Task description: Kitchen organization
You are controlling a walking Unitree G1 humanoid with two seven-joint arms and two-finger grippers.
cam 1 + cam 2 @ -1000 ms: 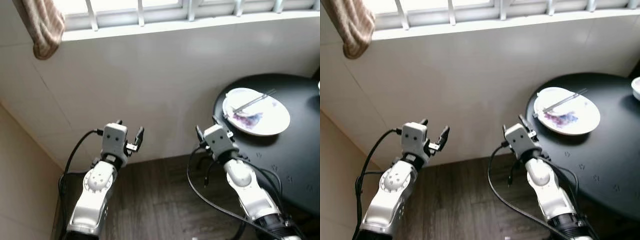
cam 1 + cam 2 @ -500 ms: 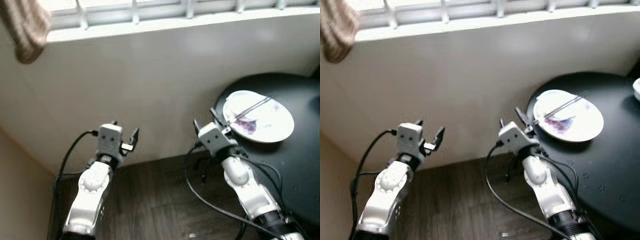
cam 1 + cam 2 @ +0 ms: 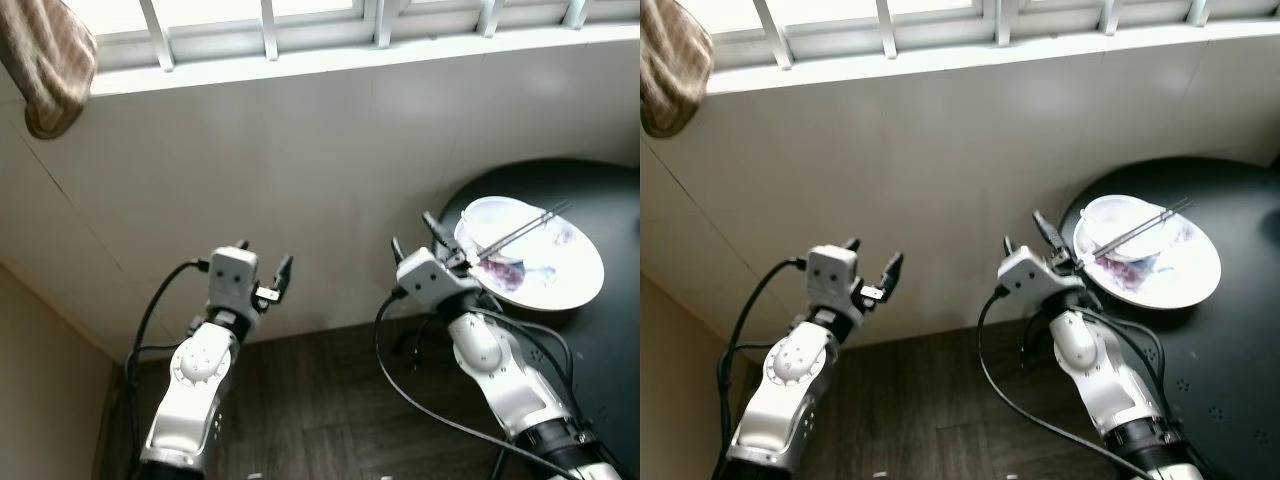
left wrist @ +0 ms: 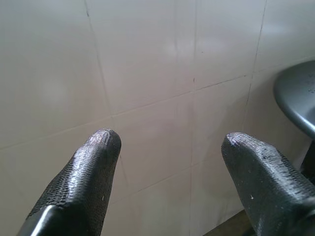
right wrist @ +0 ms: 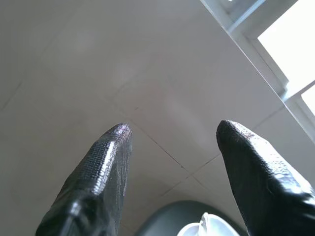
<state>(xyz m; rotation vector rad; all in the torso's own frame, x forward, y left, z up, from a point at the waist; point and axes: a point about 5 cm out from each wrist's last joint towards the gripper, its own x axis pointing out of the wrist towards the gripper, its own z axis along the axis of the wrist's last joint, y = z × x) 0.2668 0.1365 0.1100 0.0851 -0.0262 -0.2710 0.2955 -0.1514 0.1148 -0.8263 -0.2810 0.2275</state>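
Beside the round black table [image 3: 600,330], my right gripper [image 3: 432,243] hangs just short of its edge, fingers spread and empty; a white plate [image 3: 570,280] with a bowl [image 3: 495,215] and chopsticks [image 3: 520,228] sits near that edge. Farther from the table, my left gripper [image 3: 262,268] faces the tiled wall [image 3: 300,170].

Left wrist view: fingers [image 4: 83,172] wide apart, holding nothing.

Right wrist view: fingers [image 5: 106,162] parted, empty.

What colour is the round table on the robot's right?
Black; the table shows best in the right eye view.
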